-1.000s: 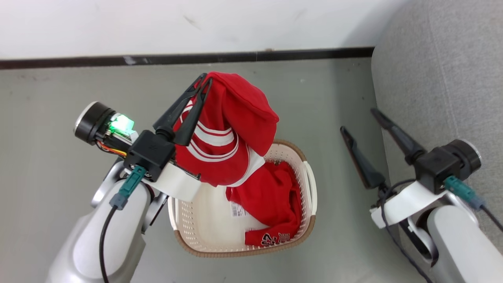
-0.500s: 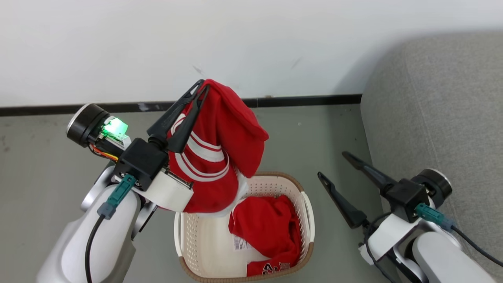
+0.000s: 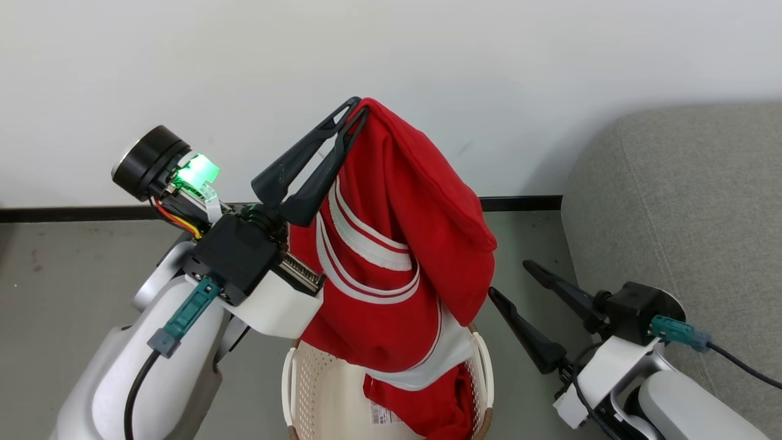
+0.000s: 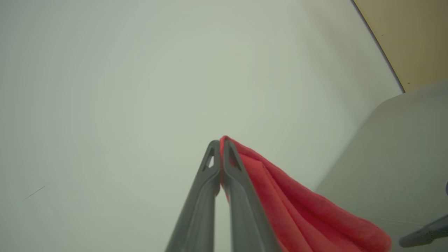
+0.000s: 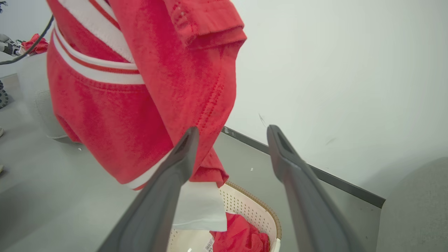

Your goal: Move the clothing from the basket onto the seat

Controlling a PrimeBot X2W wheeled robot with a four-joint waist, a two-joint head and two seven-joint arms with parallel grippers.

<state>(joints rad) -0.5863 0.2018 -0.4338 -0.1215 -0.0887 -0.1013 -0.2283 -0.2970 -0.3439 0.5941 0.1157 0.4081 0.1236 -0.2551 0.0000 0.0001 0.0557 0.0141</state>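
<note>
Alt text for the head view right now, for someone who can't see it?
The left gripper, shut, holds a red white-striped garment hanging above the basket, where another red garment lies. The right gripper is open and empty beside the grey sofa at right.

Pale grey arms, dark claws, teal plugs

Place: bare indoor room | Signs: grey sofa, white wall, grey floor, dark skirting
</note>
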